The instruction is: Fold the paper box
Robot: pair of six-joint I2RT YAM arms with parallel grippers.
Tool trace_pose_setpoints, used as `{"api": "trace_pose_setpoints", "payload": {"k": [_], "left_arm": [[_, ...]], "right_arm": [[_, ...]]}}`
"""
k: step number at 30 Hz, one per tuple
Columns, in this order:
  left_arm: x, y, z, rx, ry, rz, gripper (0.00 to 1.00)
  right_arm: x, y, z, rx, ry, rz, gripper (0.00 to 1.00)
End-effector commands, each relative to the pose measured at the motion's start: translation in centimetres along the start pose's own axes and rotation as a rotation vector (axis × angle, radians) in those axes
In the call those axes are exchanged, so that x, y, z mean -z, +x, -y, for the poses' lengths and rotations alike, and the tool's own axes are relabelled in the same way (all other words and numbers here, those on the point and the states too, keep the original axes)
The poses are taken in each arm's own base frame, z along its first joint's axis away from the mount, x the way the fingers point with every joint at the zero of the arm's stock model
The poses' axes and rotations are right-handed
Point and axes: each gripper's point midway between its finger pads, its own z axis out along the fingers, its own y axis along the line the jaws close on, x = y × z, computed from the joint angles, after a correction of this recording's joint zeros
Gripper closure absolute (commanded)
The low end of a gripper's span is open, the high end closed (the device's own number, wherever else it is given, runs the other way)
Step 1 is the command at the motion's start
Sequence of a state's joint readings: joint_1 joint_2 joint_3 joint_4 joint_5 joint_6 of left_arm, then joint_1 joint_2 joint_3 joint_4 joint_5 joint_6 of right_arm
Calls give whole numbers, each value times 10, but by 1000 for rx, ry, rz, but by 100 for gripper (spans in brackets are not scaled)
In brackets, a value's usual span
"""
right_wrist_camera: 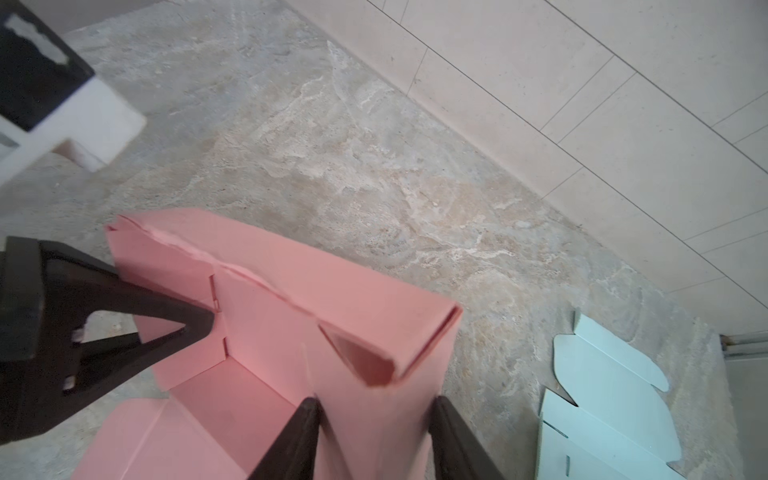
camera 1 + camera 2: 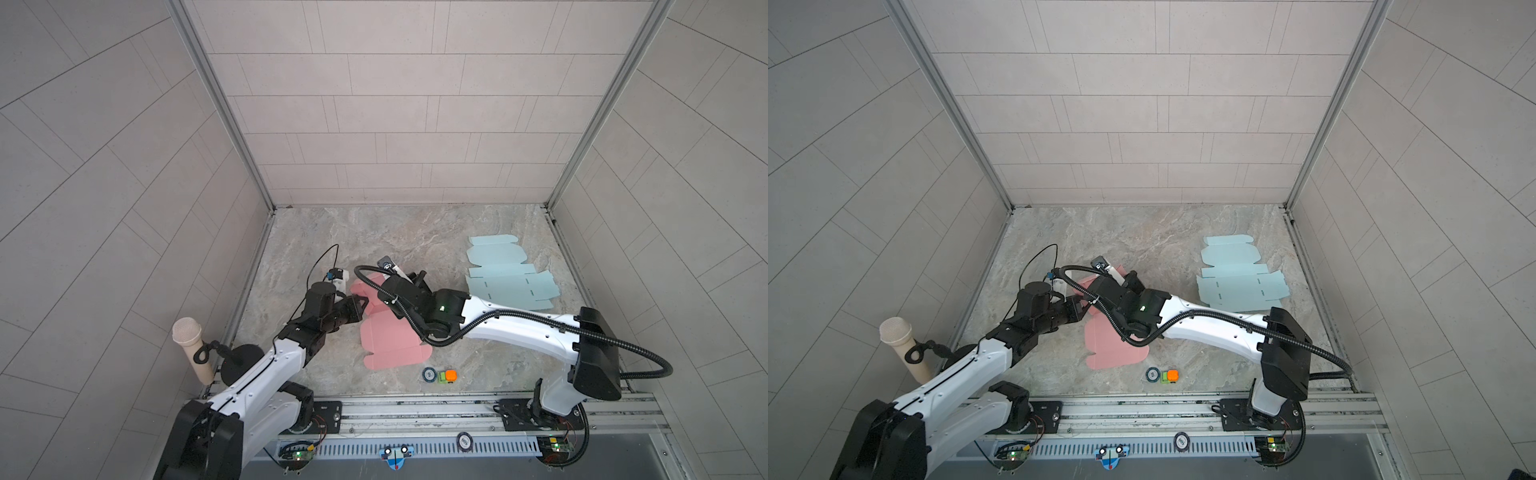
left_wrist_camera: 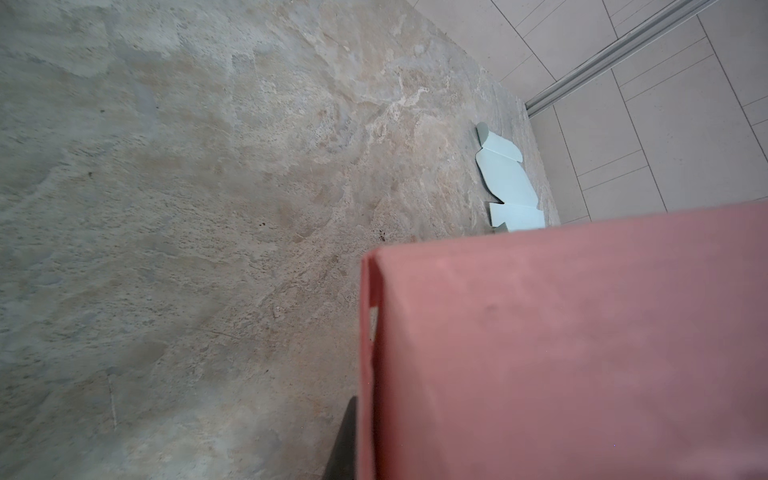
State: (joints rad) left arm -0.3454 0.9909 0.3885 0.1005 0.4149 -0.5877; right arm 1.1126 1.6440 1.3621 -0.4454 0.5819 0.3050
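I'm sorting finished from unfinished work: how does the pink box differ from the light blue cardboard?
The pink box is partly folded, with walls standing; the light blue cardboard lies flat and unfolded. The pink box is gripped by the right gripper; the light blue cardboard is untouched. Both are die-cut paper with flaps.

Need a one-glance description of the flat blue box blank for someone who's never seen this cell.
Start at the marbled stone tabletop and look to its far right side. There lies the pale blue flat cardboard box blank, close to the right wall. Unlike the half-folded pink paper box mid-table, it is spread fully flat and untouched.
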Motion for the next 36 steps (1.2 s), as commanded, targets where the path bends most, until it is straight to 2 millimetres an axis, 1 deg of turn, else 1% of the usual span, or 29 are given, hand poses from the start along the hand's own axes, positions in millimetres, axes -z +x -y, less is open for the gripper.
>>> {"api": "trace_pose_setpoints", "payload": {"k": [1,8,13,19,24,32,34,36], "left_arm": [[-1,-16,24,-36,71,33,100],[-8,-12,33,-47,88,16,100],[-6,-14,37,-49,95,27,100],[-1,-13,41,-49,97,36,100],[4,-14,53,-69,112,40,100],[14,-15,65,-74,140,59,100],[17,-16,66,-69,142,72,100],[20,-19,67,-68,142,86,100]], "right_arm": [[0,-1,15,-13,108,13,58],[-15,0,17,19,188,2,68],[-22,4,25,65,271,-22,68],[-23,5,34,98,333,-31,69],[-26,6,40,118,373,-41,70],[-27,2,44,127,414,-36,85],[-26,1,46,127,425,-32,87],[-26,1,48,128,436,-30,87]]}}
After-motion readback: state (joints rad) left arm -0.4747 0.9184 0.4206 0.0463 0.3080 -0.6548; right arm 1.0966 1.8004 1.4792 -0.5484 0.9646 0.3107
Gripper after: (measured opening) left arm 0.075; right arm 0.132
